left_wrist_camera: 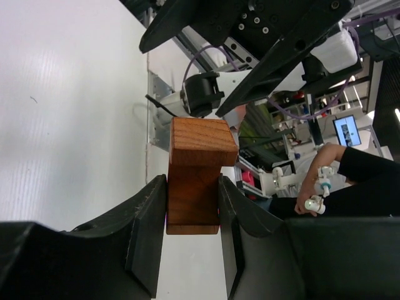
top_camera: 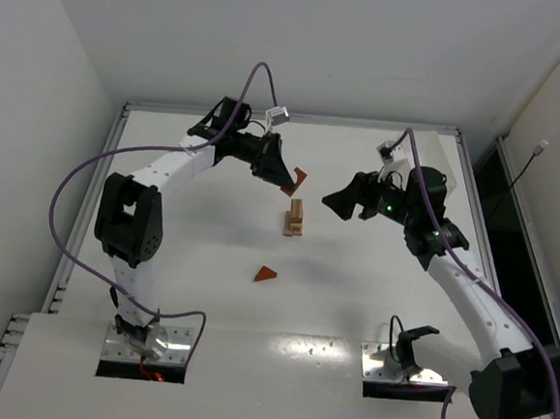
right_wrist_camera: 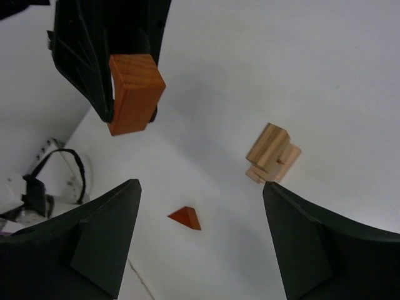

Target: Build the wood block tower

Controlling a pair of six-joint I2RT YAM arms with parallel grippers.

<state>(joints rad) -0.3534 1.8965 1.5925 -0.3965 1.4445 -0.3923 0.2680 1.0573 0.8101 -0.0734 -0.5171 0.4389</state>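
Two hazards noted.

- Tower (top_camera: 296, 219): short tan stack, mid-table.
- Left gripper (left_wrist_camera: 192, 200): arm reaches in and hovers at the tower's 11 o'clock, jaws pinched on red block (top_camera: 292, 181). The hold looks narrow, so the block may tilt on release and topple the stack.
- Right gripper (right_wrist_camera: 200, 206): at 3 o'clock, jaws wide, empty. It might clip the tower.
- Wedge (top_camera: 266, 274): loose at 7 o'clock.

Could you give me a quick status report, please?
Left gripper shut on reddish-brown block, aloft near tower. Right gripper open, empty. Tower upright. Nothing between block and tower; one reddish-brown wedge lies apart.
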